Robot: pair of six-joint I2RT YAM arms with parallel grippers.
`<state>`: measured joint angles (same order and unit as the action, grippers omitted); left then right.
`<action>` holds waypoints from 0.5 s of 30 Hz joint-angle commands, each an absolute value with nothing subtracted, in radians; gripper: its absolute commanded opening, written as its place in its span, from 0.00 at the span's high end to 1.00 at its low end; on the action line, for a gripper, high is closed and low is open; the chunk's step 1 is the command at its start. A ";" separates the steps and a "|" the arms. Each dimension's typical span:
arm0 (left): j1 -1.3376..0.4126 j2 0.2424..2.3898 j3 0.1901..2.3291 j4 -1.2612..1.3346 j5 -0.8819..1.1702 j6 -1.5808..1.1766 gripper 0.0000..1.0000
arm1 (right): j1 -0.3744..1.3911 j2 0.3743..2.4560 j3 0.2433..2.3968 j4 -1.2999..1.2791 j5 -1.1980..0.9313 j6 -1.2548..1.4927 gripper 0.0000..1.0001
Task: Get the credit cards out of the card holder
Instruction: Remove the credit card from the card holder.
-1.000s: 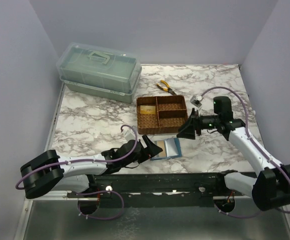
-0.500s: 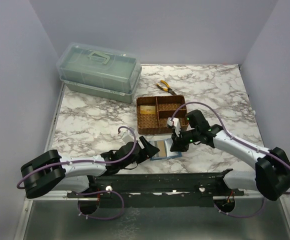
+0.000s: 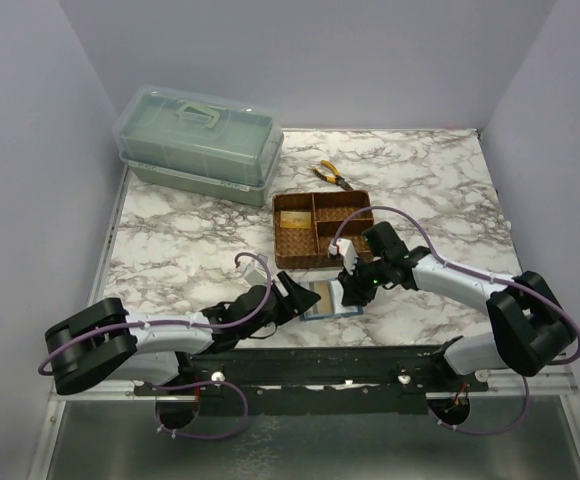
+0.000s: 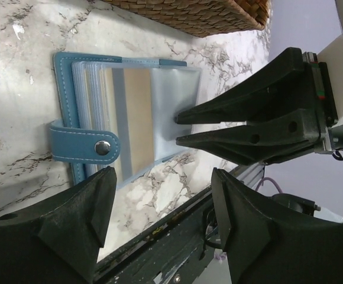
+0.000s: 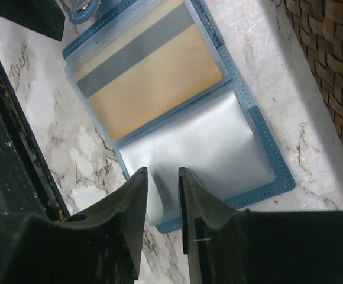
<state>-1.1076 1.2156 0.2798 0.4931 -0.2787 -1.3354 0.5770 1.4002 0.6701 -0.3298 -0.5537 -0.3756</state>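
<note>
Right arm has swung in from beside the tray's right end and come down to the holder; left arm barely shifted

Card holder [image 4: 62, 89] lies open and flat on the marble table [image 3: 190, 240], near the front edge, just in front of the woven tray [image 3: 322, 252]. Snap strap [image 4: 86, 148] is folded over its left edge

Gold card [image 5: 154, 77] with a grey stripe sits inside one sleeve of the holder. Beside it, clear sleeve [image 5: 201, 142] shows no card

Right gripper [image 5: 161, 177]: jaws narrow, a slim gap between them, tips at the free edge of the clear sleeve. Cannot tell if they pinch it

Left gripper [image 4: 162, 174]: jaws wide, nothing between them, low over the table at the strap side

Flat yellowish card [image 3: 292, 218] in the tray's left compartment

Farther back: yellow-handled pliers [image 3: 330, 175] behind the tray; green lidded box [image 3: 198, 135] at the far left corner
</note>
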 commanded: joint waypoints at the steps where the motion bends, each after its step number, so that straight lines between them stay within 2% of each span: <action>1: -1.112 1.215 0.234 0.560 -0.312 -1.346 0.29 | 0.585 1.379 0.684 -0.314 -0.581 -0.413 0.61; 7: -1.107 1.193 0.191 0.583 -0.318 -1.376 0.30 | 0.598 1.315 0.661 -0.324 -0.714 -0.511 0.43; 10: -1.103 1.195 0.178 0.581 -0.334 -1.400 0.32 | 0.656 1.257 0.624 -0.263 -0.704 -0.609 0.26; 15: -1.096 1.193 0.198 0.489 -0.359 -1.415 0.37 | 0.739 1.325 0.671 -0.216 -0.598 -0.691 0.19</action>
